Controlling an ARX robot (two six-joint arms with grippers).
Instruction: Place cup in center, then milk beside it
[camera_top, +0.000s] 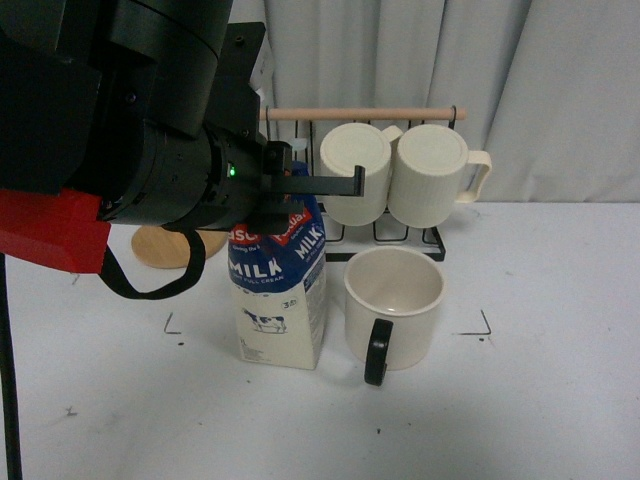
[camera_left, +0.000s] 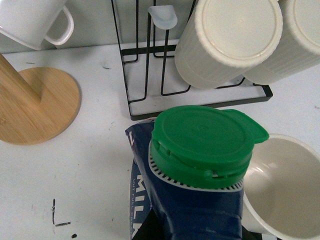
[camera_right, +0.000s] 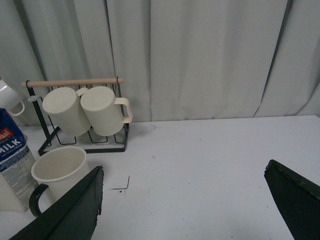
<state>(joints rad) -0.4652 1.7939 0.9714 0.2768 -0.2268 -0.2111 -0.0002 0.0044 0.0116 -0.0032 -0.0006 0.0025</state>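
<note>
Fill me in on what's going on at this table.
The left pincer is at the top of the milk carton, which stands upright on the white table right beside the black-handled cup. Whether it is clamped on the carton can't be told. Carton and cup sit between the black corner marks. The right pincer hangs open and empty, apart from them.
</note>
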